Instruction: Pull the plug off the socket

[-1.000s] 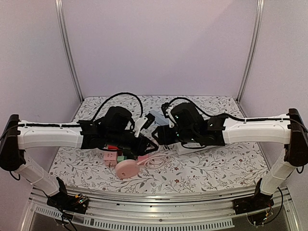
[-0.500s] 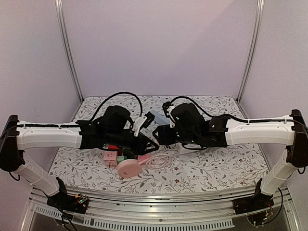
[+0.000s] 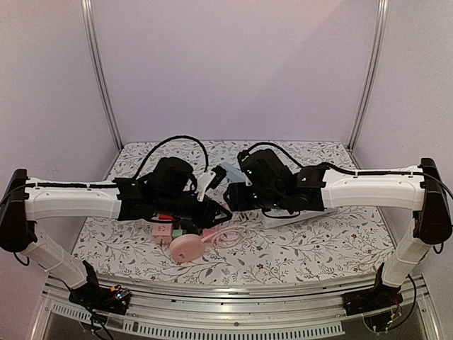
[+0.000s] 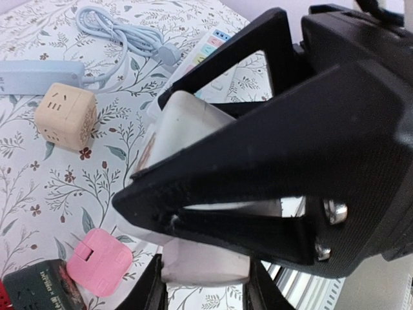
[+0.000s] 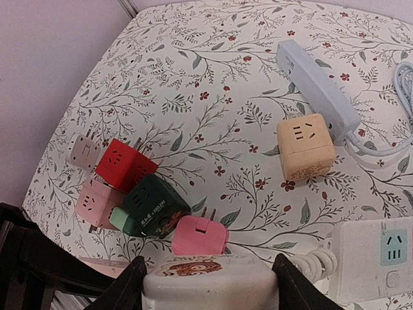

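In the right wrist view my right gripper [image 5: 210,278] is shut on a white cube socket [image 5: 213,292] with a red-brown logo, held above the floral table. The left wrist view shows my left gripper [image 4: 206,287] shut on a white plug block [image 4: 206,263] right below that socket [image 4: 193,126]. The right gripper's black fingers [image 4: 258,174] cross between them and hide the joint, so I cannot tell whether they are still joined. From the top view the two grippers [image 3: 212,211] [image 3: 232,198] meet tip to tip over the table's middle.
Below lie a beige cube [image 5: 306,145], a blue-grey power strip [image 5: 316,84], a red cube [image 5: 122,165], a dark green cube [image 5: 155,203], a pink adapter [image 5: 200,236] and a white strip [image 5: 374,258]. A pink round reel [image 3: 187,248] sits near the front.
The right arm has turned slightly but barely shifted, with its gripper still closed on the socket. The left arm has barely moved.
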{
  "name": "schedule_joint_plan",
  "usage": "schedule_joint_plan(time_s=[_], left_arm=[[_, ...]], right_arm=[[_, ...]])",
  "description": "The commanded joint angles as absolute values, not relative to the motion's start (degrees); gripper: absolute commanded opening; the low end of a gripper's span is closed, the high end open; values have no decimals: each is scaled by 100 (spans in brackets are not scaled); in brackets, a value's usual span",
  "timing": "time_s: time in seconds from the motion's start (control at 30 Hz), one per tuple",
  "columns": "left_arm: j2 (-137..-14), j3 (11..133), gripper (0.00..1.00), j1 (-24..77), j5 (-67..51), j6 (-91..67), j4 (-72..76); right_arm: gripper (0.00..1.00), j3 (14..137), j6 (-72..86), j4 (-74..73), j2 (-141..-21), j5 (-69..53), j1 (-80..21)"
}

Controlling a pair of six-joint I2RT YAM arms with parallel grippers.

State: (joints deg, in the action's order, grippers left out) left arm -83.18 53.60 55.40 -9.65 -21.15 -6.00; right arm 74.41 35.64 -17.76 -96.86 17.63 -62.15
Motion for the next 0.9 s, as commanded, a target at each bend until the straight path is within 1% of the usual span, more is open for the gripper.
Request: schedule_joint_plan(time_s=[0.0,0.17,0.27,0.33,0.47,0.53,0.67,0.73,0.8,0.87], left_arm=[[-8184,5310,0,5460,-637,-2249,-464],[-8071,5223,0,5125,-1218,-2317,-424],[-8061,5221,0,4947,-1487,-2339,-439],[-8048,5212,0,4886,-1547,-2350,-442],[-8103,5252,0,4892,-1561,-2351,-467],[-8181,5287,0,4954,-1480,-2332,-501],[-8236,5405,0,5245,-979,-2174,-672],[-8212,5437,0,5378,-697,-2067,-709],[-8207,5443,0,5462,-596,-2039,-698],[-8233,5433,0,5469,-614,-2046,-705]], right_arm=[[18,7298,3538,-1597,-9720,1697,-6087],[18,6672,2658,-445,-9357,268,-6154],[18,6452,1987,-293,-9076,-187,-6307],[18,6325,1763,-248,-8914,-272,-6321],[18,6243,1764,-281,-8783,-40,-6322],[18,6309,1999,-335,-8801,451,-6324],[17,6760,2728,-1095,-8981,1757,-6304],[17,6941,3113,-1429,-9112,2032,-6249],[17,6969,3338,-1464,-9218,2001,-6154],[17,6943,3390,-1268,-9241,1659,-6103]])
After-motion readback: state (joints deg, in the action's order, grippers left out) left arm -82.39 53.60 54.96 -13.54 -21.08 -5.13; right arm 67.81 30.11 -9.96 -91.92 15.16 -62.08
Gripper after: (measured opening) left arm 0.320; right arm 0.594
